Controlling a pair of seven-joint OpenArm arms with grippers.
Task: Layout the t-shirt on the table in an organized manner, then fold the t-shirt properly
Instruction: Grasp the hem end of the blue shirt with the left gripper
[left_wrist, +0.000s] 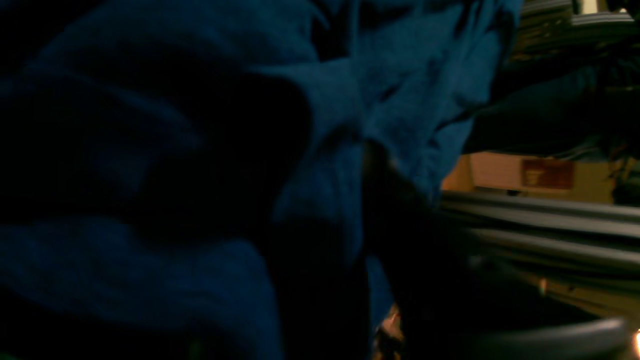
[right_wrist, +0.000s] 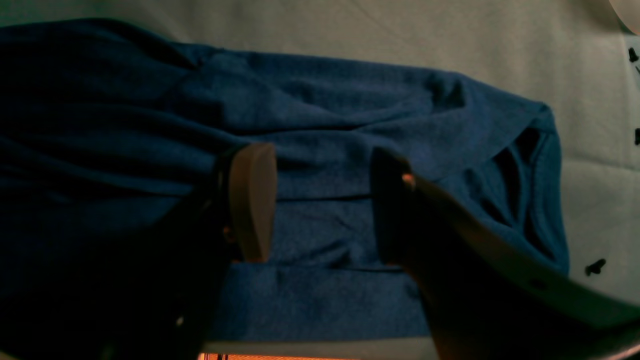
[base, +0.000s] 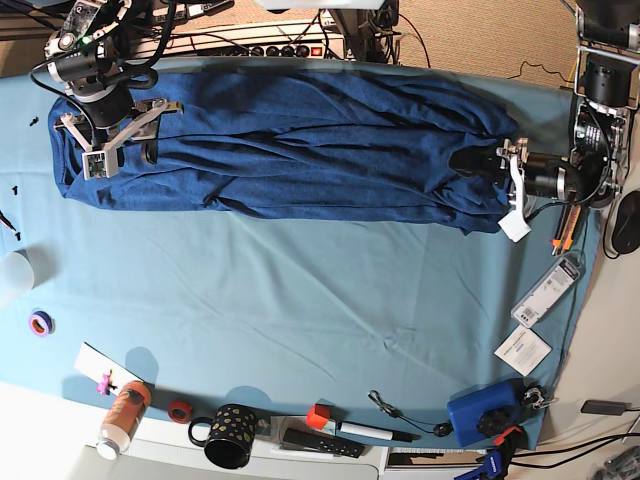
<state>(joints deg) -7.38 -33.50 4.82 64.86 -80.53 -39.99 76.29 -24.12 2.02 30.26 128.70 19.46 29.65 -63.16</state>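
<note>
Still early in the task, by the look of things. T-shirt (base: 290, 150) stretched as a long, bunched band across the far part of the surface (base: 300, 300), running nearly from one side to the other, heavily creased along its length and lying doubled over itself rather than spread flat. No tidy outline of body and sleeves to be made out from the base view; what looks like an opening of the garment showing at one end in the right wrist view, with dark gaps between layers. Right gripper (right_wrist: 325, 200) hovering high above the cloth at that end, fingers (right_wrist: 252, 200) standing well apart with nothing between them. Left gripper (base: 480, 162) down at the opposite end, buried against the fabric; left wrist view filled with dark blurred folds, the fingers only a little apart and still closing. Laying out therefore judged unfinished: shirt pulled lengthwise but not yet opened sideways and smoothed. Left to do, as a judgement: spreading the body toward the near side, flattening the creases, setting the sleeves straight, then the whole of the folding, none of which appears begun. Small clutter, a dotted mug (base: 230, 435) among it, along the near edge, well apart from the shirt.
</note>
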